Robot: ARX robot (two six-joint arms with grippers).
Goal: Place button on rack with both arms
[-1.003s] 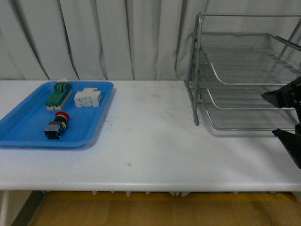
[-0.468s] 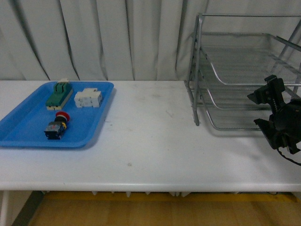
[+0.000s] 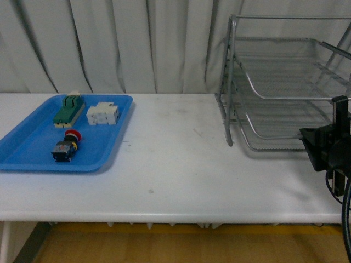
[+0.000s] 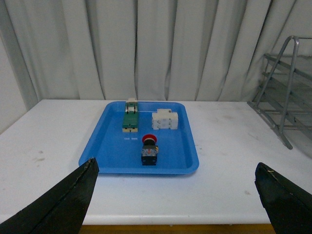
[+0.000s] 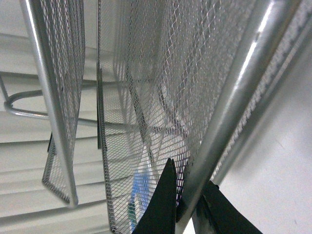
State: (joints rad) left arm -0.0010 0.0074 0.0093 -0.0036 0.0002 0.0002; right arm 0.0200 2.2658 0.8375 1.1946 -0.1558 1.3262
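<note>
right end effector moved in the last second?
Yes. The right end effector swung in from the view's right edge toward the rack, now at its middle tray's front rail.

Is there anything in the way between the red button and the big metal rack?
Nothing visible. The button lies in the blue tray, so it must clear the tray's low rim. From there to the rack the table is bare.

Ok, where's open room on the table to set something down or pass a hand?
Widest bare patch: the table between the blue tray and the rack, through to the front edge. The tray's left side is also bare. Crowded: the rest of the tray, holding the button, green block and white block, and the rack's front, where the right hand sits.
</note>
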